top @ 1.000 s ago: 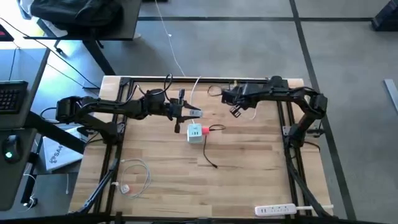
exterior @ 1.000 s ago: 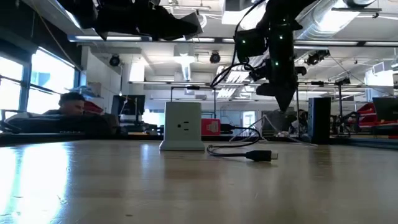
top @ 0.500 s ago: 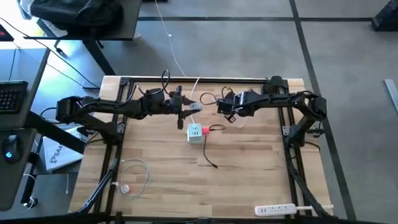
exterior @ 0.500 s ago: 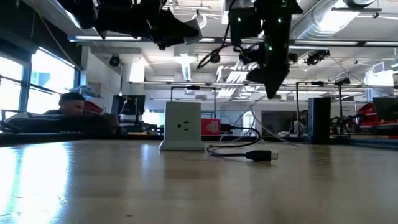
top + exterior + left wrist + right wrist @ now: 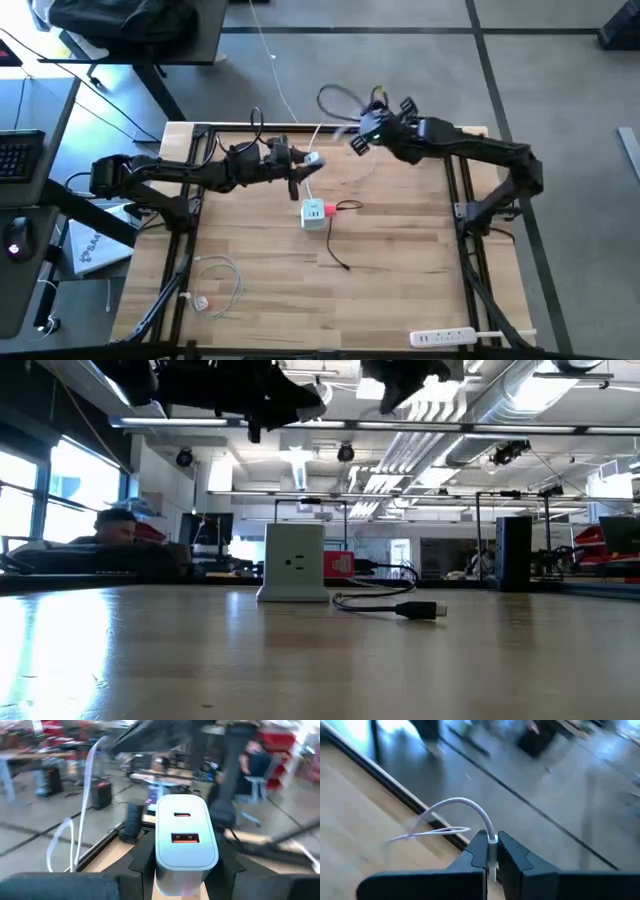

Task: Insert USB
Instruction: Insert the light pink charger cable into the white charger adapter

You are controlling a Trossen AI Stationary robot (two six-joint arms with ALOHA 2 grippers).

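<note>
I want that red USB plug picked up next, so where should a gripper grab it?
Probably take the red plug by its body, pinched across its sides from straight above: it lies low right beside the white cube, with its black cable trailing off.

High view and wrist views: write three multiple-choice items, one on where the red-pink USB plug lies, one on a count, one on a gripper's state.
1. Where is the USB plug?
A held in the air
B beside the white cube at mid-table
C at the table's edge

2. How many ports show on the adapter held by the left gripper?
A one
B two
C four

3. The right gripper is:
A open and empty
B shut on the plug
C shut on the white cable

Answers:
1 B, the high view shows it next to the cube.
2 B, an oval port sits above a rectangular one.
3 C, its jaws pinch the cable's end.
</note>
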